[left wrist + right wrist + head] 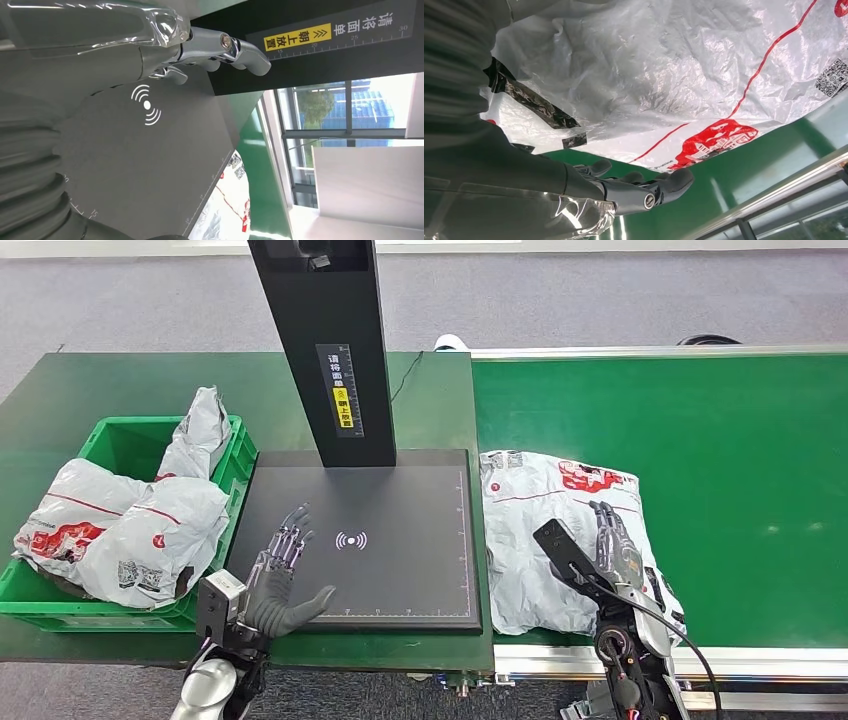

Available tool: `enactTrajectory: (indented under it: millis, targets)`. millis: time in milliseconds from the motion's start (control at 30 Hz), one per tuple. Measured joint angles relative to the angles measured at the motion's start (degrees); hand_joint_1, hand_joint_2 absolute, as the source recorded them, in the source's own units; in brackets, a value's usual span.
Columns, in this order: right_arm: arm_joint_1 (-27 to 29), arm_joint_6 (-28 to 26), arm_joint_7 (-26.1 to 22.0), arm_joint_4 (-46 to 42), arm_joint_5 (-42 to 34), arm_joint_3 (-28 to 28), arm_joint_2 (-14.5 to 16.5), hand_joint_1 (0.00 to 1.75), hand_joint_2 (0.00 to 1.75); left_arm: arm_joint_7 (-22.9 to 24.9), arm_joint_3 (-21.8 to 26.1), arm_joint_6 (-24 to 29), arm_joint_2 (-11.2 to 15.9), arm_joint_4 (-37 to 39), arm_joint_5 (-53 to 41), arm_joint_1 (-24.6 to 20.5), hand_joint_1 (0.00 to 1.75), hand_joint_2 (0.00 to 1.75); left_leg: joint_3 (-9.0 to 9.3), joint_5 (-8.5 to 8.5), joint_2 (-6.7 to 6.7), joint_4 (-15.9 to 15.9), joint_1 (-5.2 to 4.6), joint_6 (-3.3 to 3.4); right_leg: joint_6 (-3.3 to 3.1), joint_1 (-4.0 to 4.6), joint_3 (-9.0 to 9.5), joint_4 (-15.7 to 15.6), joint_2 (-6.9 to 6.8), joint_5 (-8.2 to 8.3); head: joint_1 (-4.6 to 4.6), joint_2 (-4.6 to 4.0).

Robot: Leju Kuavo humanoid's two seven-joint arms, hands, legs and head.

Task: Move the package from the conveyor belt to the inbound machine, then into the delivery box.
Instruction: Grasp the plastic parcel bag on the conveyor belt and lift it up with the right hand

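Package (545, 540), a crumpled white poly mailer, lies on the conveyor belt (740, 490) just right of the inbound machine (400, 570); right hand (615, 540) hovers over it, fingers spread, holding nothing; left hand (285, 570) likewise spread above the machine; probably light, limp, slippery; best gathered mid-body; delivery box (115, 440) far left.

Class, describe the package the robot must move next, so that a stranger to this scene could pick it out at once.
Find the green belt right of the black machine. At its near left edge lies one flat white package with red print, under the right hand. The other packages are heaped in the green box at far left.
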Motion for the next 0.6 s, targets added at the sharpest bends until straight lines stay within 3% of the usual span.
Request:
enactTrajectory:
  millis: [533,600]
  targets:
    - [0.0,0.0,0.0,0.02,0.01,-0.15,0.02,0.0,1.75,0.0,0.0,0.0,-0.1,0.02,0.0,-0.02,0.0,1.75,0.0,0.0,0.0,0.0,0.0,0.0,0.0,0.0,0.0,0.0,0.0,0.0,0.0,0.0]
    - [0.0,0.0,0.0,0.02,0.01,-0.15,0.02,0.86,1.75,0.0,0.0,0.0,-0.1,0.02,0.0,-0.02,0.0,1.75,0.0,0.0,0.0,0.0,0.0,0.0,0.0,0.0,0.0,0.0,0.0,0.0,0.0,0.0]
